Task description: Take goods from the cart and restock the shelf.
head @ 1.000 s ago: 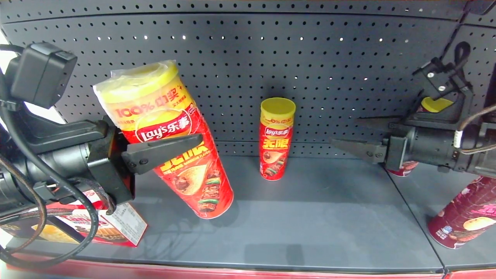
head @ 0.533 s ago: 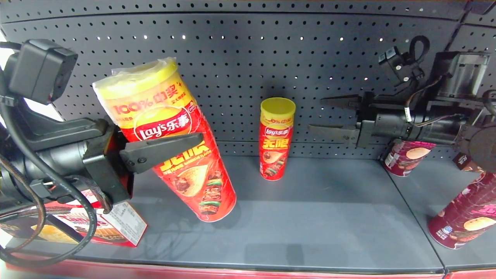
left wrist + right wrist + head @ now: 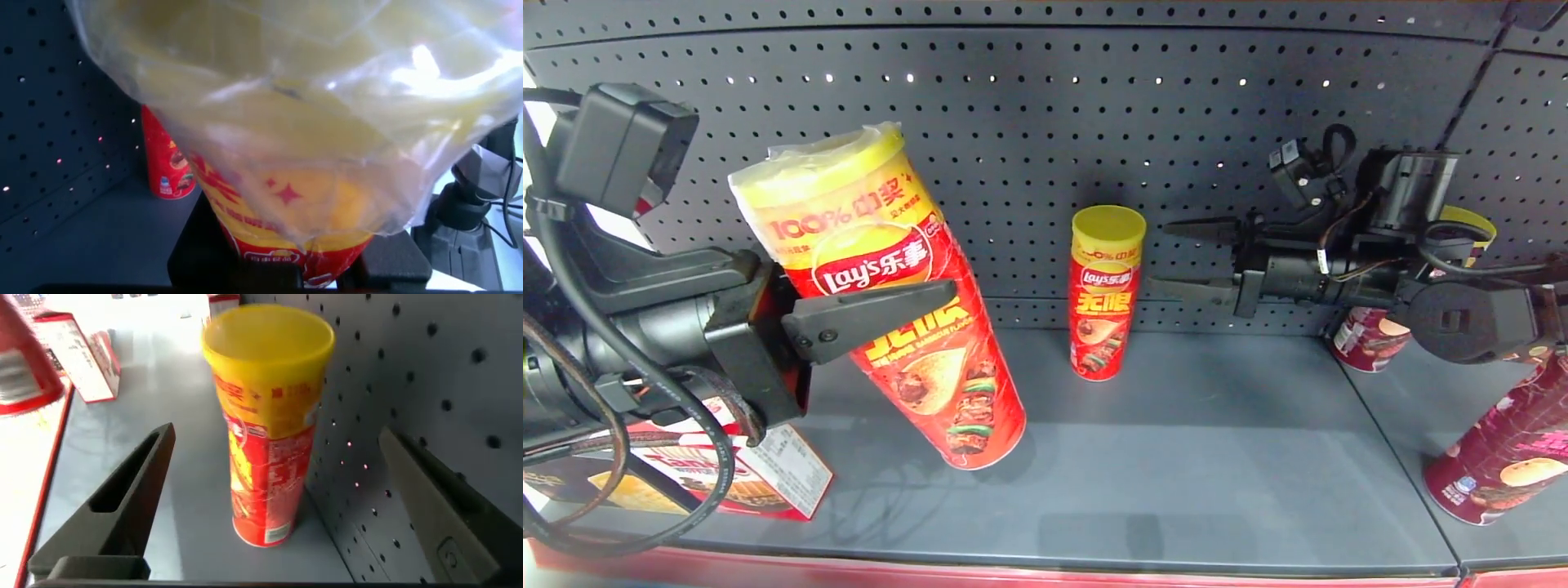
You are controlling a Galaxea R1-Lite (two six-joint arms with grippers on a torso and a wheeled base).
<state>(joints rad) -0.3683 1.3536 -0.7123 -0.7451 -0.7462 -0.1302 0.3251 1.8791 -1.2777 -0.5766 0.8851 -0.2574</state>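
In the head view the left gripper [image 3: 915, 282] is clamped around the middle of a large chip can [image 3: 939, 392], which tilts with its wrapped yellow top leaning to the robot's left and its base low over the shelf [image 3: 1217, 474]; I cannot tell whether the base touches. A small chip can [image 3: 1104, 294] stands upright near the pegboard [image 3: 1094, 106], well apart from the large one, with bare shelf between them and in front out to the red front edge [image 3: 1013, 576]. The right gripper [image 3: 1158, 256] hangs just beside the small can on its right with its fingers spread, the tips short of the can. A red box [image 3: 776, 474] lies at the front left corner, under the left arm, and two maroon cans [image 3: 1503, 457] stand past the seam on the right. In the left wrist view the large chip can's [image 3: 310, 147] plastic-wrapped top looms close, and the small chip can [image 3: 167, 159] stands beyond it beside the pegboard [image 3: 49, 122]. In the right wrist view the small chip can [image 3: 265, 433] stands upright just off the pegboard [image 3: 425, 376], framed by the parted fingers [image 3: 122, 506] of the right gripper [image 3: 276, 433], with a gap on each side. Open shelf [image 3: 196, 506] runs past it toward the red box [image 3: 82, 359].
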